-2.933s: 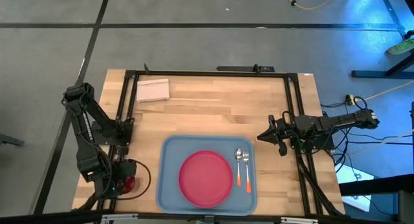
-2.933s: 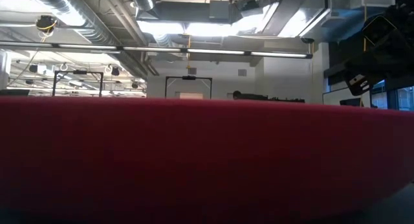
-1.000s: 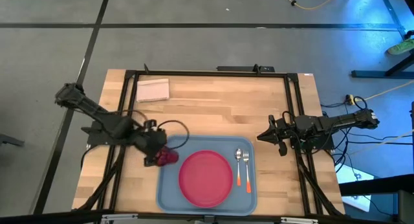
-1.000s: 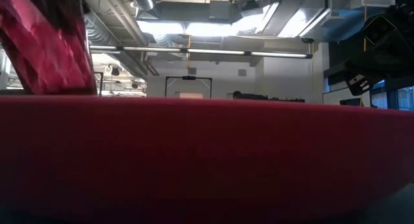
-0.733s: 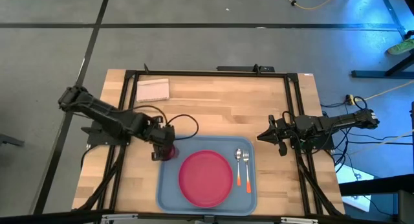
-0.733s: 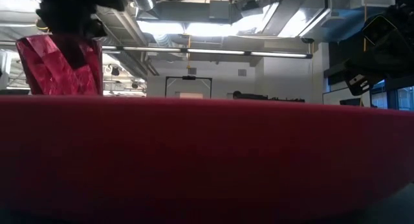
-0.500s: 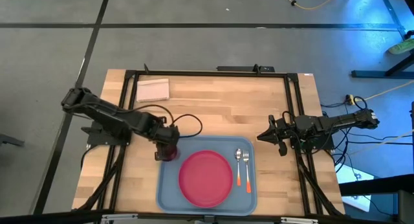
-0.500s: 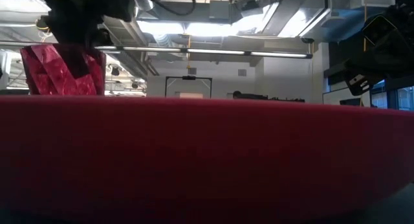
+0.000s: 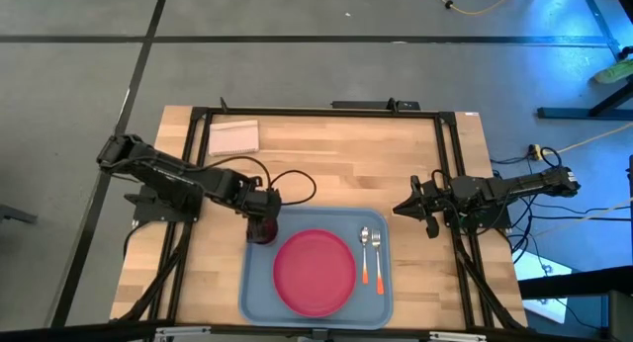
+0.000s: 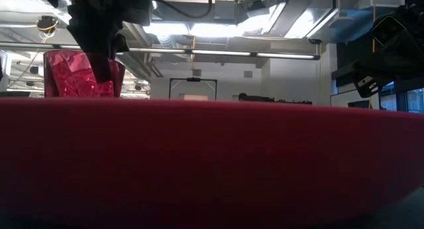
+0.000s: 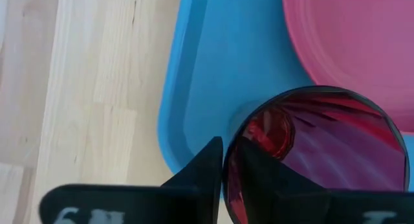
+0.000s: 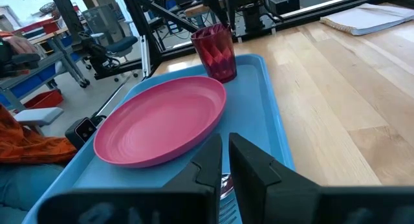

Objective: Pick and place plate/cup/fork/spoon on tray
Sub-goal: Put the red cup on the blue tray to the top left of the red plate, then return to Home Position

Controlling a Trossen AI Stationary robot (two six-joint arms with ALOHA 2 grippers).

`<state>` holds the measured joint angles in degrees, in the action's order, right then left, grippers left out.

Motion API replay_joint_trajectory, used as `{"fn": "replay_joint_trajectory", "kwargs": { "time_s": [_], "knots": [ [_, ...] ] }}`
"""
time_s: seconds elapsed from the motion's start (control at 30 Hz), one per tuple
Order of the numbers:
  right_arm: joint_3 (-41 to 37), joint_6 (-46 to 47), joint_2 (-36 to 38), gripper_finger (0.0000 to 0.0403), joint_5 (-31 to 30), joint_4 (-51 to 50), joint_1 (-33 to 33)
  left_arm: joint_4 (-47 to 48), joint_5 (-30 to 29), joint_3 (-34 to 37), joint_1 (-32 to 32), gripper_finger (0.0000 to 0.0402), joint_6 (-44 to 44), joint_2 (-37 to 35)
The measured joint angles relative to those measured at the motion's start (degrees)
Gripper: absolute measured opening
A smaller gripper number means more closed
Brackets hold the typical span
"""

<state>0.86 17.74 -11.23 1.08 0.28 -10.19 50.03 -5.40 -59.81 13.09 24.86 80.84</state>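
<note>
The light-blue tray [image 9: 259, 295] lies at the table's near middle. On it lie the pink-red plate [image 9: 315, 272] and, on its right side, the spoon [image 9: 364, 251] and the fork [image 9: 378, 258], side by side. My left gripper [image 9: 260, 221] is shut on the dark red cup [image 9: 262, 231] over the tray's far left corner [image 11: 200, 88]. The cup stands upright in the low view [image 10: 73, 77] and the right wrist view [image 12: 217, 49]. My right gripper [image 9: 399, 210] waits shut off the tray's right side. My left gripper pinches the cup's wall at the rim [image 11: 234, 160], one finger [image 11: 265, 175] inside the cup and one [image 11: 204, 169] outside. The fingers come from above, pointing down. The cup is upright in the tray's corner; whether its base rests on the tray I cannot tell.
A pale notepad [image 9: 233, 137] lies at the table's far left. Black frame rails [image 9: 316, 112] run along the table's far, left and right sides. Bare wood lies between the tray and the far rail. The plate's rim [image 10: 212, 163] fills the low view.
My left gripper has carried the cup toward the table's right edge and far side, from beside the tray's left rim to over its far left corner. The cup, tilted a second ago, now stands upright. The gripper has closed on it.
</note>
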Motion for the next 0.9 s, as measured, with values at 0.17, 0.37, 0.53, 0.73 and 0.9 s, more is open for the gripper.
{"fn": "replay_joint_trajectory", "kwargs": {
  "time_s": [0.17,0.37,0.53,0.73,0.9],
  "knots": [
    [0.00,-0.01,0.00,0.0035,0.00,0.00,0.02,-0.16,-0.01,0.00,-0.12,0.0046,0.01,-0.17],
    [0.00,0.00,0.00,0.0035,0.02,0.00,0.00,-0.05,0.38,0.02,-0.07,0.0051,0.03,-2.08],
    [0.00,0.00,-0.01,0.0035,0.00,0.01,0.02,-0.02,0.40,0.02,-0.07,0.0049,0.02,-3.99],
    [-0.01,-0.01,-0.01,0.0035,0.00,0.01,0.01,1.03,0.43,-1.18,-0.07,0.0051,-0.30,-7.02],
    [-0.02,0.00,0.00,0.0035,0.00,0.02,0.01,3.83,0.54,-2.95,-0.05,0.0050,-0.27,-10.20]
  ]
}}
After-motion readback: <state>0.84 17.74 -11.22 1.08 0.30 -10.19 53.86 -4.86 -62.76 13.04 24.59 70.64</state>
